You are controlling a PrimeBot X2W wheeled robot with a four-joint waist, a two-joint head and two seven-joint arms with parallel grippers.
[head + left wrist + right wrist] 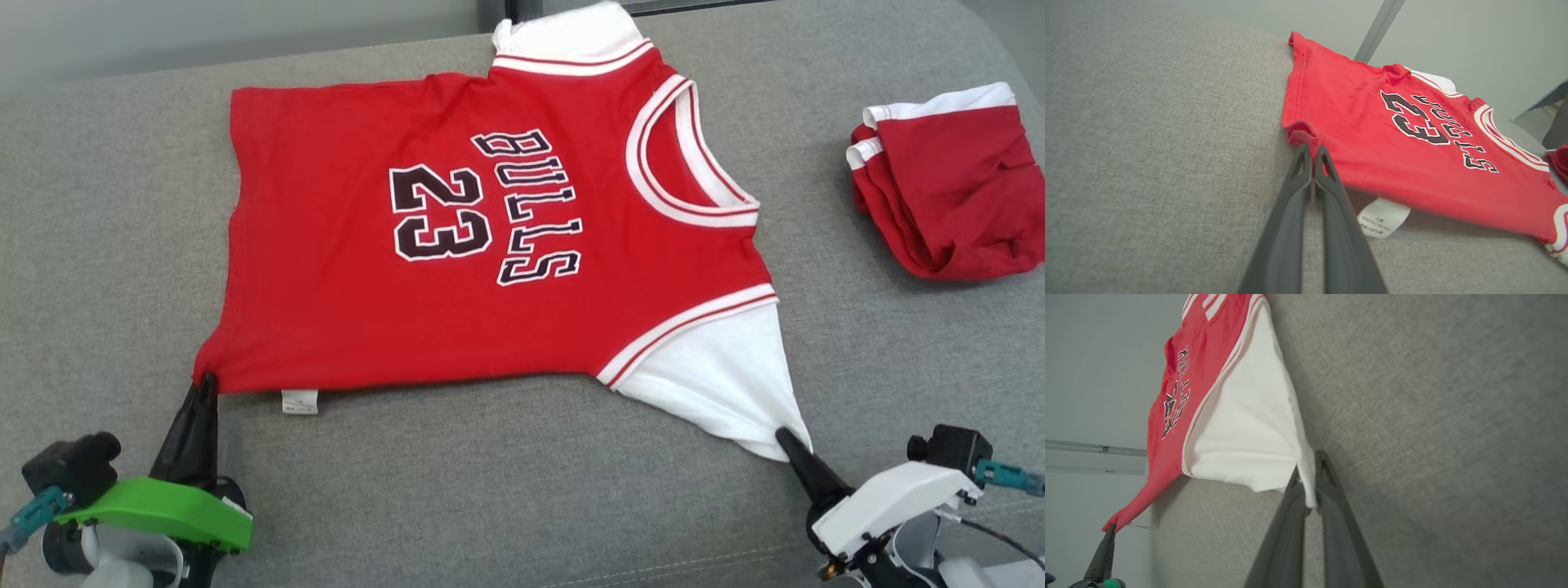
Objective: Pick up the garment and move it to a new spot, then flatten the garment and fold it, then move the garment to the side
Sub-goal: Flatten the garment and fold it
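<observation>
left tool (204, 385) clamped on the red hem corner of the jersey (457, 245), right tool (786, 438) clamped on its white sleeve tip, jersey spread flat on the grey sofa (522, 490); i reckon it's light, limp knit, so i'd grip at corners and hold tension.

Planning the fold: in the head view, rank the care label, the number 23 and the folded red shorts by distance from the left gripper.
1. care label, just right of the left gripper.
2. number 23, middle of the jersey.
3. folded red shorts, far right.
</observation>
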